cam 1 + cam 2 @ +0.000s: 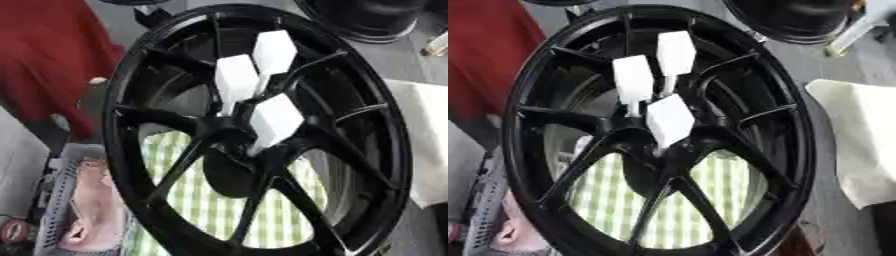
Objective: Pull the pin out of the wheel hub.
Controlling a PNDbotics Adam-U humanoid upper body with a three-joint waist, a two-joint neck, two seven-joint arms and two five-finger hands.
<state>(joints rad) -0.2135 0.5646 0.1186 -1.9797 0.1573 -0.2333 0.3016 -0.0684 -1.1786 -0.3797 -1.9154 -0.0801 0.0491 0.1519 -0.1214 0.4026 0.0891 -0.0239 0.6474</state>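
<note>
Neither robot hand in frame, so their state can't be told. Grey basket (61,200) at lower left. Black wheel hub (254,135) lying flat at centre, three white pins (276,120) at its middle, green-checked cloth (210,210) beneath. Cream cloth (859,145) at right.

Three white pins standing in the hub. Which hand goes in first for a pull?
Cannot say: neither hand is in view. The three white pins stand near the centre of the black wheel, slightly toward the robot's right in the left eye view; a weak lean to right.
</note>
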